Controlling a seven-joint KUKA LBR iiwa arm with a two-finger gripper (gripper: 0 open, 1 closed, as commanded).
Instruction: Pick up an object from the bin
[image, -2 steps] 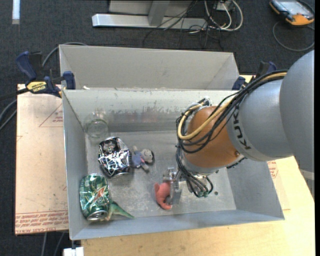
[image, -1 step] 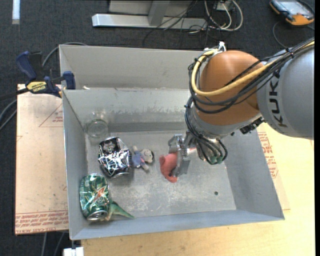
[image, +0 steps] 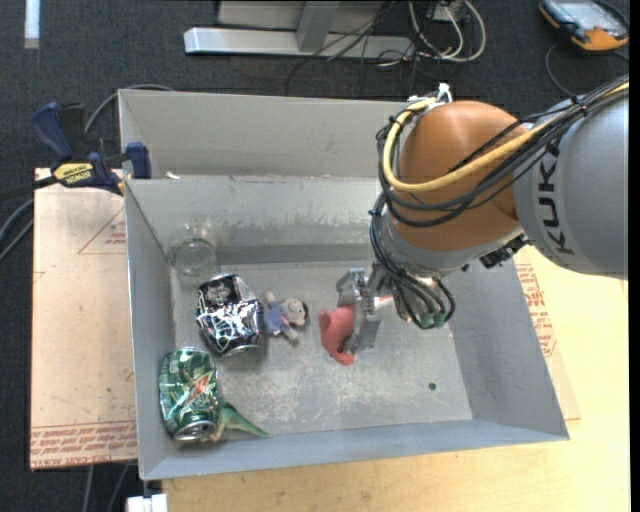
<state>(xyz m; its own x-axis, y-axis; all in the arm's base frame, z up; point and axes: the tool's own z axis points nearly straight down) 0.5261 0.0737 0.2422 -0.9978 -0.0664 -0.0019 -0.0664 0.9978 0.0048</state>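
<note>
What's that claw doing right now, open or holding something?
Gripper: open or shut cannot be told; it sits right at the small red thing mid-bin.

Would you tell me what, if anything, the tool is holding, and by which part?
It cannot be told: the tool is down at the right side of the small red thing in the middle of the bin.

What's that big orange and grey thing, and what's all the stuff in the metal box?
It is a robot arm with an orange cover and cables, reaching in from the right. The camera looks down from above. At the arm's tip is its gripper, a kind of hand for pinching things. It is low in the grey bin, right at a small red thing. I cannot tell whether it holds it. To the left lie a tiny doll, a crushed black-and-white can, a crushed green can and a clear cup.
</note>
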